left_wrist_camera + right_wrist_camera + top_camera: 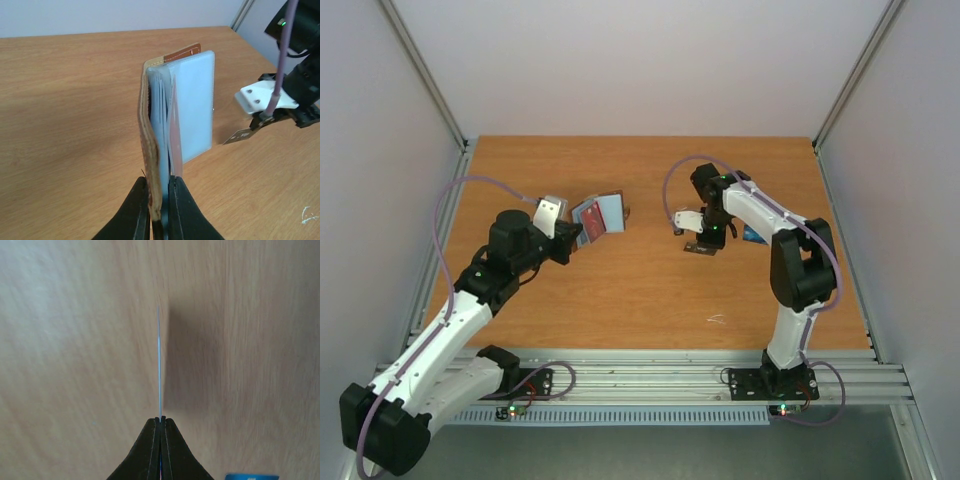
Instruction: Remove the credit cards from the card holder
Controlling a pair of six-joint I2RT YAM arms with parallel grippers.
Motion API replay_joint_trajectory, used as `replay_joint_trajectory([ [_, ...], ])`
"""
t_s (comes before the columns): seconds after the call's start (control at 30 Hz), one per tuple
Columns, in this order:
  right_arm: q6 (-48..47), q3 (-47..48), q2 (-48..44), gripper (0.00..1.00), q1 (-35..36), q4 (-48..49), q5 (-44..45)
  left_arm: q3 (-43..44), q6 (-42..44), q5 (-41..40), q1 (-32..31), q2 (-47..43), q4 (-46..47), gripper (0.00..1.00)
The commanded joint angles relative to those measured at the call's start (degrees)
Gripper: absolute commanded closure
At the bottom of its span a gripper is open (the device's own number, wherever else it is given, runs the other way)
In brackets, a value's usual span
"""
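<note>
I am pinching the holder (192, 100) in my left claw (160, 186); the fingers (137, 210) are closing narrowly on its near end, one on the brown leather outside, the other on the pale blue inside; in the left wrist view it is standing on edge up the middle of the frame, its leaves fanning slightly apart, with the brown tab peeking out at the top; a red card (175, 125) is sitting in a pocket, showing as a thin strip between the leaves; I cannot tell whether the holder is touching the table (65, 100); in the top view it is lying left of centre, just beyond my left claw.

My right claw (160, 419) is gripping a dark card (159, 365), the fingers pressing flat together on its near end; in the right wrist view I am seeing it edge-on, a thin pale line running up the middle of the frame over the wood; in the left wrist view it is hanging at the right of the frame, well apart from the holder.

A blue card (250, 476) is lying on the table at the bottom right of the right wrist view, near my right claw and apart from it.
</note>
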Motion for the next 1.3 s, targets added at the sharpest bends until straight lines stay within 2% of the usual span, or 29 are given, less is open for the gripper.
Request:
replay_joint_trajectory([
  [0.0, -9.0, 1.1, 2.3, 0.99, -0.4, 3.9, 6.1, 0.1, 0.9, -0.5, 0.4, -0.8, 1.9, 1.0],
  [0.17, -14.0, -0.2, 3.7, 0.99, -1.6, 5.6, 8.8, 0.2, 1.0, -0.5, 0.7, 0.2, 1.9, 1.0],
  [0.27, -13.8, -0.1, 4.8, 0.99, -1.8, 7.4, 8.7, 0.1, 0.7, -0.4, 1.1, 0.6, 2.4, 1.0],
  [0.53, -10.8, 7.4, 10.3, 0.98, -2.0, 1.5, 7.1, -0.2, 0.5, -0.5, 1.3, 0.5, 2.3, 1.0],
  [0.67, -9.9, 8.7, 11.0, 0.91, -2.5, 2.3, 7.6, -0.5, 0.2, -0.4, 1.4, 0.4, 2.5, 1.0],
  [0.73, -8.7, 9.0, 11.6, 0.84, -2.8, 4.4, 8.4, -0.6, 0.3, -0.4, 1.4, 0.5, 2.5, 1.0],
  [0.83, -6.8, 8.7, 12.0, 0.67, -3.0, 10.0, 10.8, -0.6, 0.2, -0.4, 1.5, 0.4, 2.7, 1.0],
  [0.93, -3.3, 9.2, 11.3, 0.61, -3.0, 14.3, 12.9, -0.5, -0.1, 0.2, 1.4, 0.3, 3.0, 1.0],
  [1.03, 2.1, 9.1, 7.3, 0.59, -3.0, 19.8, 14.7, -0.4, -0.3, 1.9, 1.4, 0.0, 3.4, 1.0],
  [1.13, 10.0, 7.2, -2.6, 0.57, -2.9, 24.5, 12.7, -0.4, -1.2, 4.2, 1.5, -0.2, 4.3, 1.0],
  [1.2, 17.5, 5.2, -10.6, 0.55, -2.7, 25.8, 6.6, -0.4, -2.5, 7.0, 1.6, -0.5, 5.6, 1.0],
  [1.27, 25.8, 3.0, -19.0, 0.54, -2.6, 26.0, -3.6, -0.4, -3.9, 9.6, 1.7, -0.6, 7.7, 1.0],
])
